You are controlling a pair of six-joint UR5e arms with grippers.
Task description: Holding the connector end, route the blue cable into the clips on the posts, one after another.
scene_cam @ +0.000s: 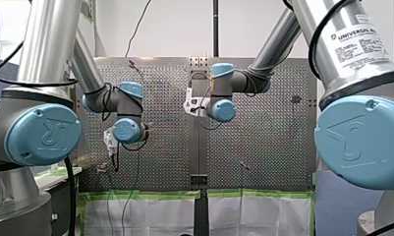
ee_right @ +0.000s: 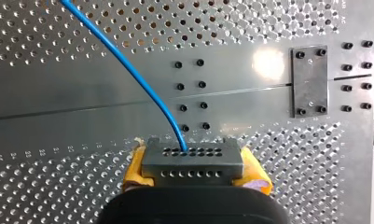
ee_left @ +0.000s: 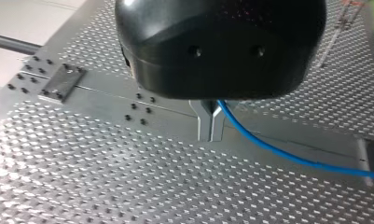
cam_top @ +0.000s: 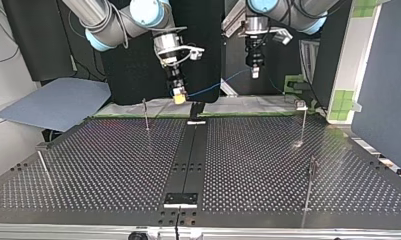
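Bright, even light; a white glare patch on the perforated table; soft sheen elsewhere.

In the top view my right tool hangs over the far edge of the desk, the connector between its fingers; my left tool is to its right, further back. The cable spans between them. On the desk stand 4 posts: far-left post, near-left post, far-right post, near-right post
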